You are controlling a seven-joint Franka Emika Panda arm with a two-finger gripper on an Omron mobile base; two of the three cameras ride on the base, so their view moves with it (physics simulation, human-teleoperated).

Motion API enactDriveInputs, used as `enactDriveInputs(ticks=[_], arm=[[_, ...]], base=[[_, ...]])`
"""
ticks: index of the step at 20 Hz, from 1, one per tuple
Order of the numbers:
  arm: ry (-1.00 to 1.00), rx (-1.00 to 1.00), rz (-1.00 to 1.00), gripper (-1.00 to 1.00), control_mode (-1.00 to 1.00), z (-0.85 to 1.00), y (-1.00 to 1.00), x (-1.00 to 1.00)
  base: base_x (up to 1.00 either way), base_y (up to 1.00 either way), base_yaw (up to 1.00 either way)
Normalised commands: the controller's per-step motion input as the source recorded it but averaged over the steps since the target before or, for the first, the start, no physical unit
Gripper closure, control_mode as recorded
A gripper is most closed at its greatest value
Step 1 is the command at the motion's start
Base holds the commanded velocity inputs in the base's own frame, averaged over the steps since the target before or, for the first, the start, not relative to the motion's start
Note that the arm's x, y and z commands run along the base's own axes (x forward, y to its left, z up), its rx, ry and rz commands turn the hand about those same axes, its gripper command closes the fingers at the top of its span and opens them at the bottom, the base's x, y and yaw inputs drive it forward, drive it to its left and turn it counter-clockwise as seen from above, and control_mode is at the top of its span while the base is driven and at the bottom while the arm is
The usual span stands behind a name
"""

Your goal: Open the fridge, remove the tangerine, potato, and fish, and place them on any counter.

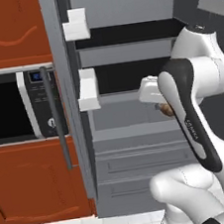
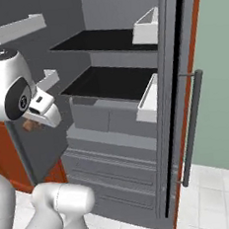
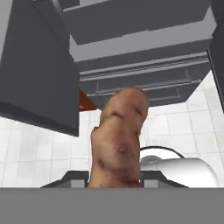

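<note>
Nearest the hand camera, the oblong, lumpy brown potato (image 3: 119,140) is seen pinched in the claw (image 3: 114,177), rising from between the small dark fingertips and standing lengthwise along the line of the hand. The claw is pressed onto the potato from both sides. In the left base view a small brown part of the potato (image 1: 166,110) is seen just beside the white hand, in front of the open fridge; in the right base view it (image 2: 32,125) is tucked under the hand at the left.

Beyond the potato, the white tiled floor (image 3: 39,151) and the lower drawers of the tall matte grey fridge (image 1: 138,145) are seen. Both doors are swung wide, and white door bins (image 1: 87,89) are carried on the left door. Dark shelves (image 2: 113,82) are seen inside the fridge. A long thin dark grey bar handle (image 2: 193,124) is fixed upright on the right door.

Farther left, a silver-and-black microwave with a blue display (image 1: 38,103) is set among red-brown wooden cabinets (image 1: 8,32).
</note>
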Motion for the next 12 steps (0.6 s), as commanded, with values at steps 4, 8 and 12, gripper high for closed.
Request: enactDriveInputs(ticks=[4, 8, 12], arm=[[0.0, 0.0, 0.0, 1.0, 1.0, 0.0, 0.0, 0.0], [0.0, 0.0, 0.0, 1.0, 1.0, 0.0, 0.0, 0.0], [0.0, 0.0, 0.0, 1.0, 1.0, 0.0, 0.0, 0.0]], base=[[-0.24, -0.03, 0.92], [0.0, 0.0, 1.0], [0.0, 0.0, 1.0]])
